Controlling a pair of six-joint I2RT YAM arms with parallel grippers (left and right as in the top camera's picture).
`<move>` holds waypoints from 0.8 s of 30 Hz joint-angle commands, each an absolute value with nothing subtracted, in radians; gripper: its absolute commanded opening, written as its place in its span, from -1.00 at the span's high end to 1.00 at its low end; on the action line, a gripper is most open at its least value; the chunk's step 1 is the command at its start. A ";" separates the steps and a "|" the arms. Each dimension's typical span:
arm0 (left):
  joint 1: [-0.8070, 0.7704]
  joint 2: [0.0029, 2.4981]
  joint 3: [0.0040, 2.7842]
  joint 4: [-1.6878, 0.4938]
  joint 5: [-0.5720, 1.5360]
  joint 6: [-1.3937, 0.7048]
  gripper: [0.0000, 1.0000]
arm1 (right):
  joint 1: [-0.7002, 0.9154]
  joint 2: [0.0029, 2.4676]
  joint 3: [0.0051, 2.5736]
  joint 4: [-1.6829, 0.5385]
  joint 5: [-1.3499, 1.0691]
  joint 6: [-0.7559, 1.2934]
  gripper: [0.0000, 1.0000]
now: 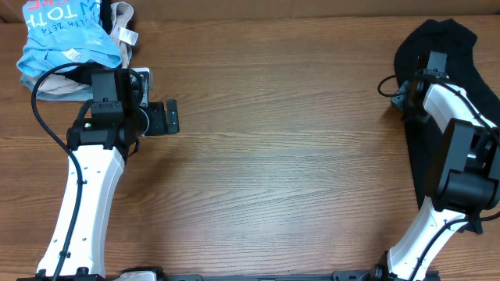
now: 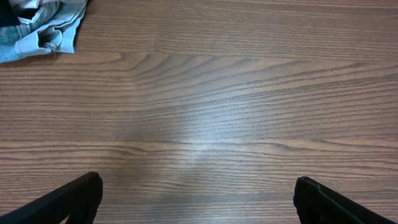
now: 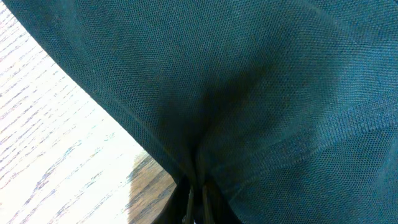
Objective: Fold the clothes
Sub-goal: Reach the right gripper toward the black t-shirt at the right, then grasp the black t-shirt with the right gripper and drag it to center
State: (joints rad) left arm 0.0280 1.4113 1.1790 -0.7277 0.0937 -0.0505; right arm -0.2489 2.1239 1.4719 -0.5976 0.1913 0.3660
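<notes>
A wood-grain table [image 1: 273, 156] fills every view, bare across its middle. On the near side both arms rise from their bases at the table's front edge. The left gripper [image 1: 168, 117] hangs over bare wood on the left, and the left wrist view shows its fingers [image 2: 74, 199] spread wide with nothing between them. On the right, the right gripper [image 1: 405, 95] sits at the left edge of the shirt [image 1: 445, 47]. The shirt is a rumpled black heap along the table's right side, running from the far corner down under that arm. In the right wrist view the fingertips are pressed together on a pinch of the dark fabric, which draws into creases at the grip. Farthest off, in the far left corner, a blue garment [image 1: 66, 39] with white lettering lies on a beige garment [image 1: 123, 27], well apart from the shirt. The step in hand looks like the first grasp, taken so the shirt can be brought out and laid flat; no folding appears done yet. The next move probably calls for letting go of the thin pinch and gripping the fabric afresh. The left gripper would then need to come across and take a second edge so the shirt can be spread.
</notes>
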 commanded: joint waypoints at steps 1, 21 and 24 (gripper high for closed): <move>0.032 1.419 1.202 -0.719 0.102 -0.060 -1.00 | -0.255 2.115 1.495 -0.603 0.204 0.368 0.93; 0.062 1.418 1.320 -0.642 0.013 -0.049 -1.00 | -0.051 1.795 1.653 -0.959 -0.337 0.364 0.92; 0.091 1.418 1.320 -0.643 0.012 -0.049 -1.00 | 0.083 1.795 1.649 -0.976 -0.339 0.365 0.93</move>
